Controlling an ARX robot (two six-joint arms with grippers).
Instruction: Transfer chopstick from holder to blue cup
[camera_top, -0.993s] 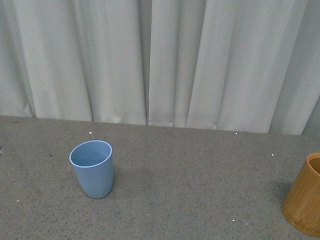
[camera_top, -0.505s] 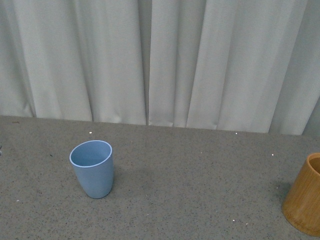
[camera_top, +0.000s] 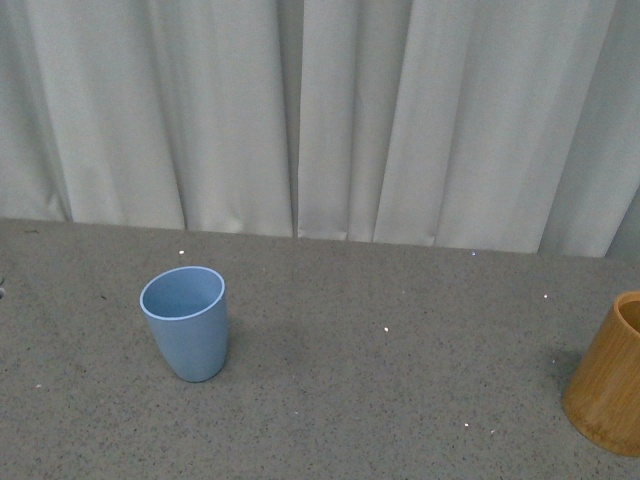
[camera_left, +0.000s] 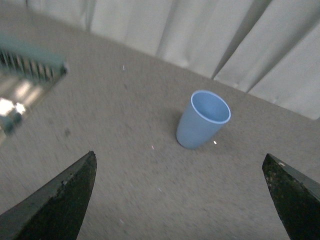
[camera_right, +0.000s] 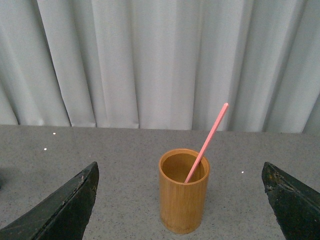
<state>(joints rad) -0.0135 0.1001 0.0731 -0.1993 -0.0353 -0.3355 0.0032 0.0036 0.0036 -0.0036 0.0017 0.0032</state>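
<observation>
The blue cup (camera_top: 185, 320) stands upright and empty on the grey table, left of centre; it also shows in the left wrist view (camera_left: 202, 120). The orange-brown holder (camera_top: 610, 375) stands at the right edge, cut off by the frame. In the right wrist view the holder (camera_right: 183, 190) is upright with one pinkish-red chopstick (camera_right: 207, 141) leaning out of it. My left gripper (camera_left: 182, 200) is open, well short of the cup. My right gripper (camera_right: 182, 205) is open, facing the holder with its fingers wide on either side. Neither arm shows in the front view.
A white pleated curtain (camera_top: 320, 110) hangs behind the table's far edge. A metal rack-like object (camera_left: 25, 75) sits blurred on the table in the left wrist view. Small white specks dot the grey tabletop (camera_top: 380, 400).
The front view has shifted slightly: the cup, holder and table edge sit a little higher in the frame than before. The objects themselves have not moved on the table.
</observation>
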